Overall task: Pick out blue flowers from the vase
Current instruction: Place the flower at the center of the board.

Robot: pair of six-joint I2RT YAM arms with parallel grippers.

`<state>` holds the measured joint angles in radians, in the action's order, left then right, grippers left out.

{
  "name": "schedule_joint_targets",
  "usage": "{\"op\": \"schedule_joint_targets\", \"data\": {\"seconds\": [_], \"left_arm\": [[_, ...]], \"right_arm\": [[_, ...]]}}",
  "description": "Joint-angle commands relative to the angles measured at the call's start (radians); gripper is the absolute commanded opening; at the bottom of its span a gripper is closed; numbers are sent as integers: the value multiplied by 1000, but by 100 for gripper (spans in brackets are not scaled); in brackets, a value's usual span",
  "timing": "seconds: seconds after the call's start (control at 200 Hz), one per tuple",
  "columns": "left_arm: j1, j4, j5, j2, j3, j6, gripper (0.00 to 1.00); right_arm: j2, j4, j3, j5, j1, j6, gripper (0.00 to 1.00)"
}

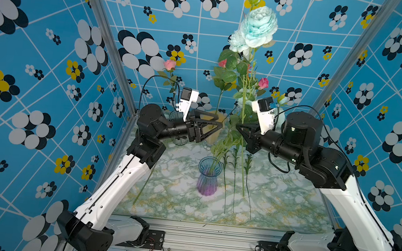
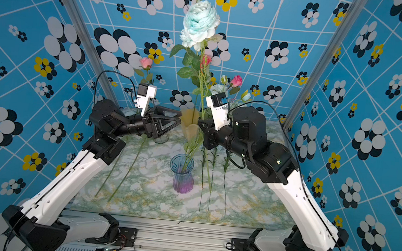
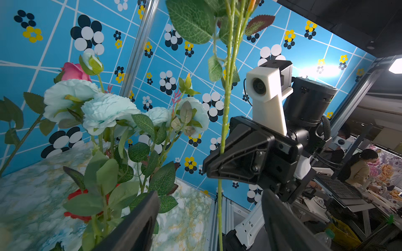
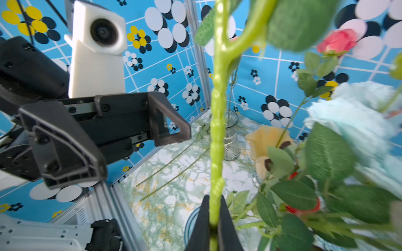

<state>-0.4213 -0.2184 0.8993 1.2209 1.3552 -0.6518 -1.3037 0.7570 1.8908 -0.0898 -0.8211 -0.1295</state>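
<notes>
Holding the spray (image 1: 230, 76) upright over the table (image 1: 275, 208), clear of the vase (image 1: 209, 174). Its foot hangs just right of the vase; whether it touches the table I cannot tell. The bloom (image 1: 259, 26) stands high above both arms.

Handling, judged: light overall but top-heavy. Bloom, second head, leaves and bud all sit far above my hold, so it will want to swing or twist in the grip if moved fast. Petals and leaves are soft and crush-prone: no hold there.

Vase: glass, narrow-waisted, leafy stems in it, near the hanging foot. Probably tips easily if leaves snag.

Right gripper (image 4: 214, 208): pressed together on the stem (image 4: 217, 130), on the bare stretch below the leaf branches.

Left gripper (image 1: 220, 122): spread, nothing between the fingers, stem just ahead of them and untouched.

Stem: glossy plastic, knobbed along its length. Stiff enough to stand from one pinch, likely with some spring. The smooth skin may slip, though the knobs should check sliding. Best hold: bare stem between knobs, nearer the leaves for less swing.

Thin stems (image 1: 234, 184): lying on the table right of the vase, heads hidden under my right arm. Probably the small blue ones: limp, near weightless, pinch mid-stem.
</notes>
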Motion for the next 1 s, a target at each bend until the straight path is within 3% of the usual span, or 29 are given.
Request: {"op": "schedule_joint_targets", "data": {"seconds": [0.0, 0.165, 0.255, 0.435, 0.56, 0.849, 0.999], "left_arm": [[16, 164, -90, -38, 8, 139, 77], [26, 259, -158, -37, 21, 204, 77], [27, 308, -203, -37, 22, 240, 77], [30, 439, -336, -41, 8, 325, 75], [34, 502, -418, -50, -20, 370, 75], [59, 570, -496, -52, -59, 419, 75], [64, 587, -588, -108, -80, 471, 72]], "right_arm": [[77, 90, -33, -232, 20, 41, 0], [185, 163, -83, -394, 80, 39, 0], [218, 193, -133, -457, 165, 29, 0], [253, 167, -319, -303, 459, -8, 0], [253, 119, -434, -246, 599, -21, 0], [138, 39, -640, -241, 730, -30, 0], [29, 19, -670, -230, 734, -63, 0]]}}
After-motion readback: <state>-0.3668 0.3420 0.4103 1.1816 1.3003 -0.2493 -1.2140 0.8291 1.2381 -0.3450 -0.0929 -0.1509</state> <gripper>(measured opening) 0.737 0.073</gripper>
